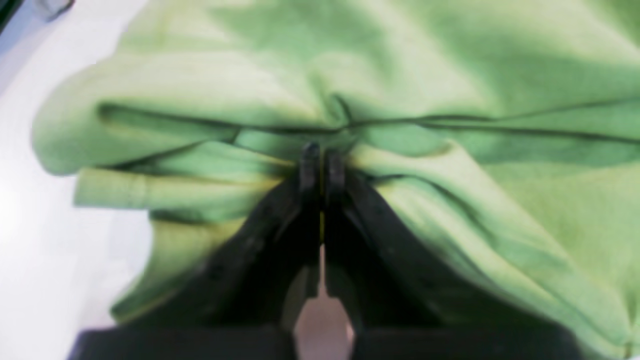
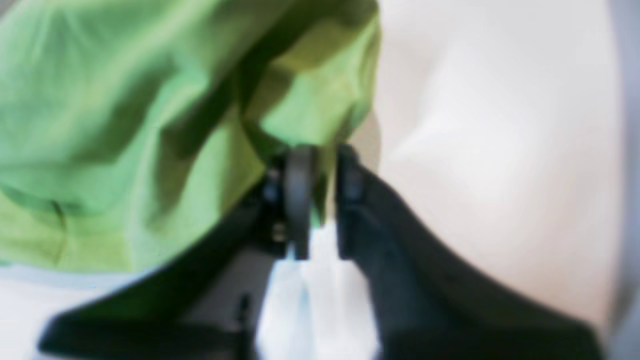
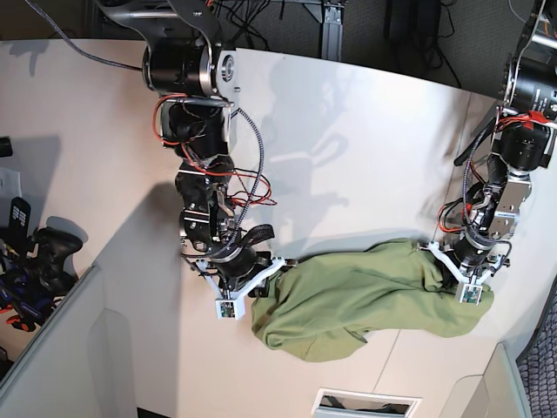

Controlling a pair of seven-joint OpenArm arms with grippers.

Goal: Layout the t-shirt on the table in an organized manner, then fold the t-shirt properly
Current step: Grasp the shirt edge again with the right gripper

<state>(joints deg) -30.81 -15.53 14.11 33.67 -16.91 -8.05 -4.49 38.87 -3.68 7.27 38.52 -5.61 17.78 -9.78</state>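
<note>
White and smooth, the surface fills most of the base view, with a thin dark seam running from front to back on its right side and dark cabling and frame parts behind its curved edge. Near the front edge the t-shirt hangs stretched between the two arms as a long, wrinkled olive-green band, its lower folds sagging toward the surface. The right gripper, on that view's left, meets one end of the cloth; in its wrist view the right gripper has its jaws drawn close with a fold of the t-shirt pinched between them, the fabric bunching out to the left while bare white surface shows to the right. The left gripper, on the base view's right, holds the other end; in its own view the left gripper is clenched almost tight on a gathered pleat of the t-shirt, from which creases radiate sideways. A strip of the surface is visible beside the cloth there. Both wrist views are blurred.
</note>
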